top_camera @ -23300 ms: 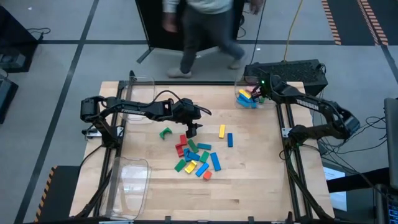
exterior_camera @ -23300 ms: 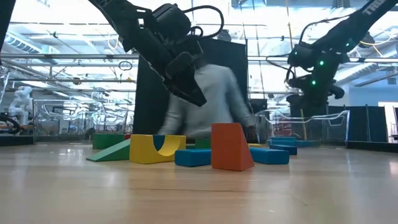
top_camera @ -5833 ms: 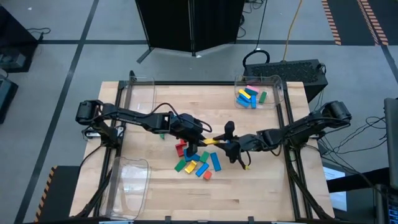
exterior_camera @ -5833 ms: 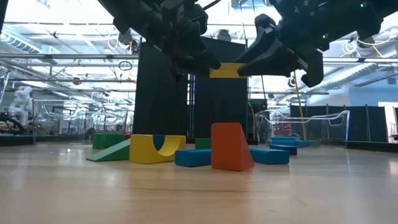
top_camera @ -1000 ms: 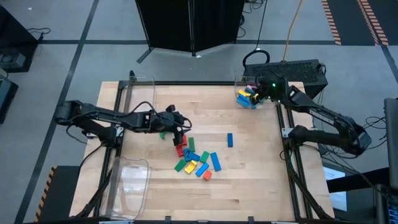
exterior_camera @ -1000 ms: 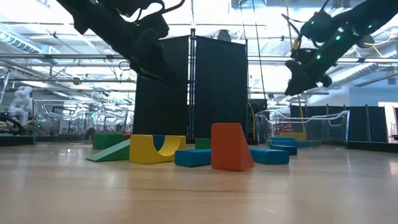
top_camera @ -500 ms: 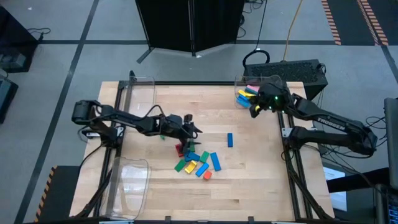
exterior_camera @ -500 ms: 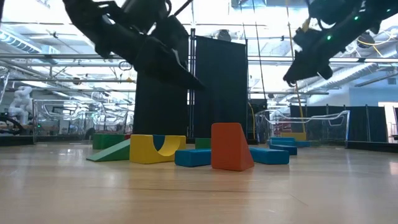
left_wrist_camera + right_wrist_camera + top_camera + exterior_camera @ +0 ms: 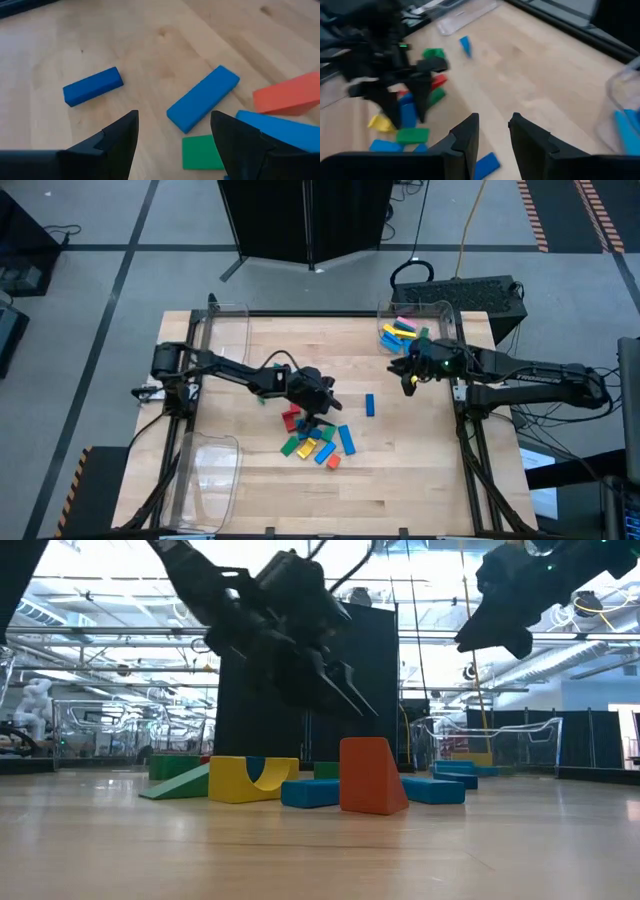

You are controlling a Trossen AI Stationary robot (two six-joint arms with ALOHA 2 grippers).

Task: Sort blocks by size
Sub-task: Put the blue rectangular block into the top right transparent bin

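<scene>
Left tool (image 9: 325, 412) spread empty above the blocks (image 9: 318, 437); right tool (image 9: 409, 375) parted, empty, beside the bin (image 9: 445, 320).

Probably a robotics lab, wooden test table (image 9: 400, 470), taped floor (image 9: 120, 280), ceiling piping (image 9: 100, 635)

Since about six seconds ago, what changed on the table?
The yellow block carried between both arms is gone; the right end effector has withdrawn, empty, to beside the clear bin. The left end effector, open, moved down over the block pile. The lone blue block stayed put.
</scene>
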